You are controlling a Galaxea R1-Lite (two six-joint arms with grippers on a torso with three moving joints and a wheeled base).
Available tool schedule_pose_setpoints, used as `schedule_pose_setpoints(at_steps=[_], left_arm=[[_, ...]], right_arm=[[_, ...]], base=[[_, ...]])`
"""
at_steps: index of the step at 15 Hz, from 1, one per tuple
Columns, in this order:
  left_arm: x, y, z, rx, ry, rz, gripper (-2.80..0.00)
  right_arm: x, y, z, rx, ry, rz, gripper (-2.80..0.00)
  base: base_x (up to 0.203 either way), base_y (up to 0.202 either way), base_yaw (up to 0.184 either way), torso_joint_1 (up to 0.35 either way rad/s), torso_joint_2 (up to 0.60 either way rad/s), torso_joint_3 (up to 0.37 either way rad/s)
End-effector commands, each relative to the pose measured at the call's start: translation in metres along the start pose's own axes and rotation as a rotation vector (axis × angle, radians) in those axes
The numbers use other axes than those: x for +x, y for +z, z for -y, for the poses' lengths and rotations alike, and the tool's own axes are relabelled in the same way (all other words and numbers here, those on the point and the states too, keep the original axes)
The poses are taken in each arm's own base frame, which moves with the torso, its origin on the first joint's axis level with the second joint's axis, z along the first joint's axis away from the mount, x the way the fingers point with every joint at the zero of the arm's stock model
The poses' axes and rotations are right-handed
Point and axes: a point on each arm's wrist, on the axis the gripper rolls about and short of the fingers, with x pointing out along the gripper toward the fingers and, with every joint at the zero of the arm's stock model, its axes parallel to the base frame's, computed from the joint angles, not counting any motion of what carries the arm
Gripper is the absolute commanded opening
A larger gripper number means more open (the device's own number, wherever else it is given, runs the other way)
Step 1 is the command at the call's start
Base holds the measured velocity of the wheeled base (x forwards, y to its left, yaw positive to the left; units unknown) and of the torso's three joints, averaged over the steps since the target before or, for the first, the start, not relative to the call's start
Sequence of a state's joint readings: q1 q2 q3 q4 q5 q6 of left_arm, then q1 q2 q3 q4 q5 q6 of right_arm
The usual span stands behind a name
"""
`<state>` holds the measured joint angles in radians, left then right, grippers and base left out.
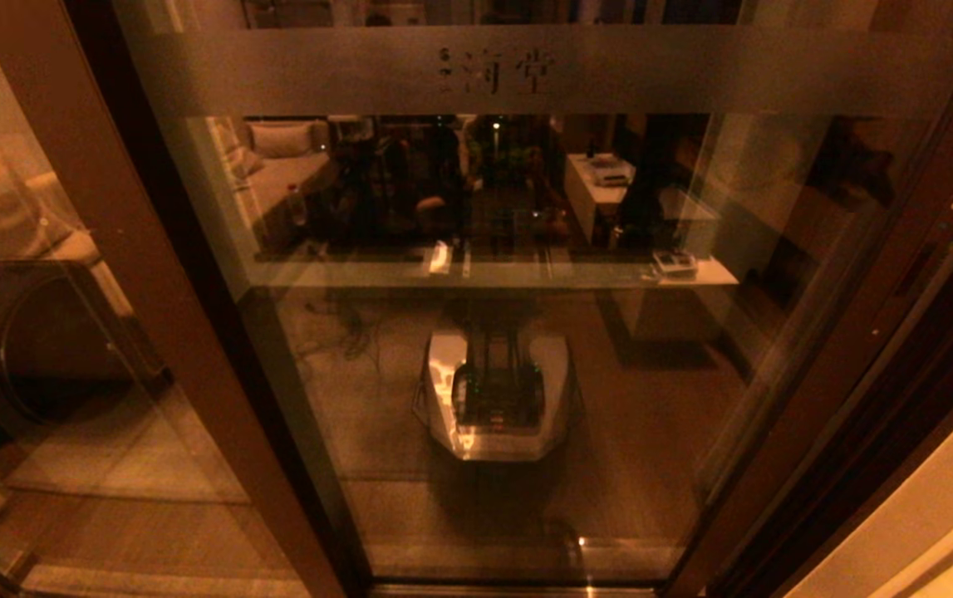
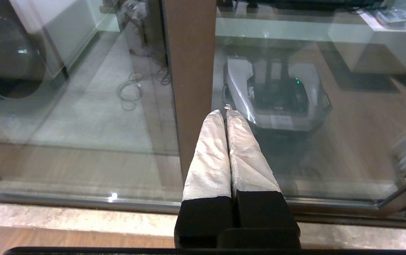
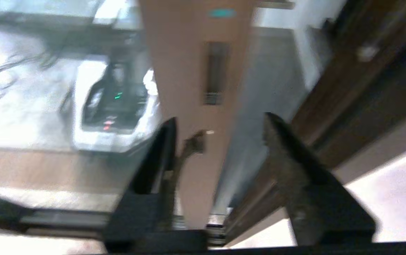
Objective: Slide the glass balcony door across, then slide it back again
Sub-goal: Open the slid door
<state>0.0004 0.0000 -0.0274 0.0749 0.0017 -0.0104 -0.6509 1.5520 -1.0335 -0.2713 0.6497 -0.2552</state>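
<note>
The glass balcony door (image 1: 650, 374) fills the head view, with a frosted band (image 1: 318, 75) bearing characters near its top and dark brown stiles on both sides. Neither gripper shows in the head view. In the left wrist view my left gripper (image 2: 224, 112) is shut with nothing between its white-wrapped fingers, its tips close in front of a brown upright stile (image 2: 188, 71). In the right wrist view my right gripper (image 3: 220, 124) is open, its black fingers to either side of the door stile (image 3: 188, 88) that carries the slim recessed handle (image 3: 217, 67). That view is blurred.
A dark round-fronted machine (image 1: 44, 340) stands behind the left glass pane. My own base is reflected in the door glass (image 1: 497, 390). A metal floor track (image 2: 82, 202) and a pale stone sill (image 2: 64, 219) run below. A dark jamb (image 1: 900, 465) and a light wall (image 1: 941, 515) lie to the right.
</note>
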Motion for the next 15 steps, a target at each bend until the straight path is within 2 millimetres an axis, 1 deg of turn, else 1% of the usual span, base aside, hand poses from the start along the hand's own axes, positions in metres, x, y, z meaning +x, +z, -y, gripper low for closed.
schedule_pose_setpoints(at_steps=[1, 3, 5, 6, 10, 15], left_arm=[[0.0, 0.0, 0.0, 0.0, 0.0, -0.002, -2.8], [0.0, 0.0, 0.0, 0.0, 0.001, 0.0, -2.8], [0.0, 0.0, 0.0, 0.0, 0.001, 0.0, -2.8], [0.0, 0.0, 0.0, 0.0, 0.001, -0.001, -2.8], [0.0, 0.0, 0.0, 0.0, 0.001, -0.001, -2.8], [0.0, 0.0, 0.0, 0.0, 0.001, -0.002, -2.8]], right_arm=[[0.012, -0.003, 0.009, 0.007, -0.01, -0.014, -2.8], [0.025, -0.004, 0.014, 0.011, -0.035, -0.03, -2.8], [0.036, -0.005, 0.012, 0.015, -0.045, -0.044, -2.8], [0.039, -0.007, 0.011, 0.014, -0.056, -0.051, 0.0], [0.043, 0.002, 0.016, 0.033, -0.07, -0.025, 0.0], [0.053, 0.0, 0.025, 0.036, -0.098, -0.035, 0.0]], base=[[0.0, 0.0, 0.0, 0.0, 0.0, 0.0], [0.0, 0.0, 0.0, 0.0, 0.0, 0.0], [0.0, 0.0, 0.0, 0.0, 0.0, 0.0], [0.0, 0.0, 0.0, 0.0, 0.0, 0.0], [0.0, 0.0, 0.0, 0.0, 0.0, 0.0], [0.0, 0.0, 0.0, 0.0, 0.0, 0.0]])
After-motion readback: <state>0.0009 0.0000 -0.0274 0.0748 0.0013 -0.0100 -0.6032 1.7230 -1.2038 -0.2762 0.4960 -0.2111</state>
